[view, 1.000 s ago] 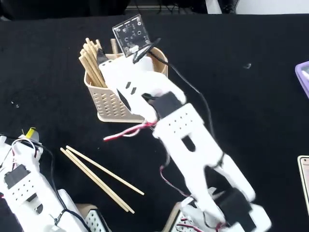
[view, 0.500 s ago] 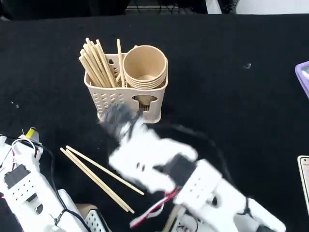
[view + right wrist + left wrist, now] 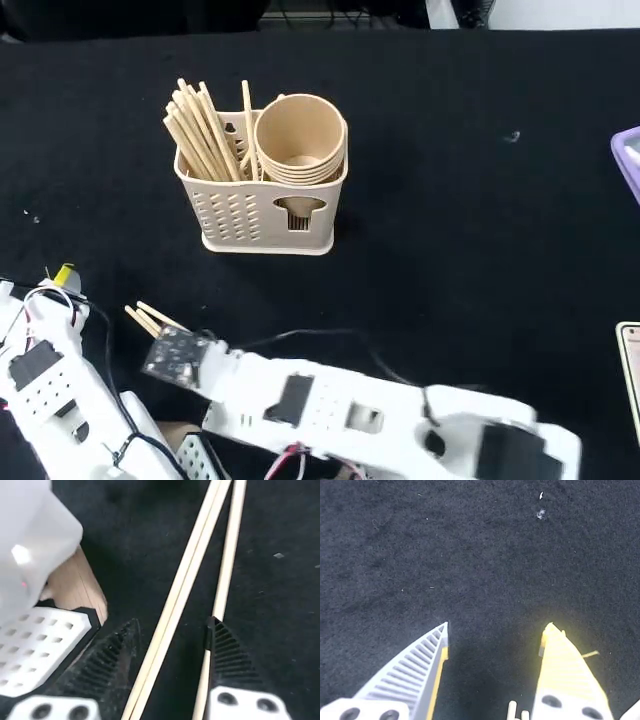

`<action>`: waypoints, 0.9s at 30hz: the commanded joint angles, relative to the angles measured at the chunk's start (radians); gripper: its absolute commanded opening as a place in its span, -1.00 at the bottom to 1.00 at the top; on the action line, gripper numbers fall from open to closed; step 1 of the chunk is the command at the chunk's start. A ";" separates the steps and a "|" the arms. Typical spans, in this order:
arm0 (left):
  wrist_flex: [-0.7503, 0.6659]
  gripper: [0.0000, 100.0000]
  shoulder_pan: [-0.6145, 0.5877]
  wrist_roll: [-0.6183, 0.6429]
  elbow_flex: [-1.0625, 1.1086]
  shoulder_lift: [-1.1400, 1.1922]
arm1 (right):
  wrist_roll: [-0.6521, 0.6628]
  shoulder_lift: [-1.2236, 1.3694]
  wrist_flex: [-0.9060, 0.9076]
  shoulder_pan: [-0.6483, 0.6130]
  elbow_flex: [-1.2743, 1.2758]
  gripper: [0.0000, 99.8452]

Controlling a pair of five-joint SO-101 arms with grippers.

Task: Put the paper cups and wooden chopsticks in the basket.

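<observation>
**A robotics test bench, lab-style**

A table draped in black fabric (image 3: pixel 480 250) carries two white robot arms. One long arm of perforated plastic (image 3: pixel 340 415) lies across the near edge, and a second white plastic arm (image 3: pixel 45 395) sits at the corner. A small bare circuit board (image 3: pixel 178 358) and loose red-and-white wires (image 3: pixel 290 462) hang exposed (hobby-grade hardware, uncased).

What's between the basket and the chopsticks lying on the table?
Nothing. In the high view that stretch of black table is bare, from the basket to the chopsticks.

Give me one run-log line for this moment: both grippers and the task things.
right gripper: open above loose chopsticks on table | left gripper: open over table | basket: holds paper cups, stored chopsticks | phase: pre-grasp
</observation>
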 commanded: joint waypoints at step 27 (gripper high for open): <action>-0.005 -0.42 0.002 -0.006 -0.013 -0.014 | 0.331 0.252 0.261 0.316 -0.240 -0.98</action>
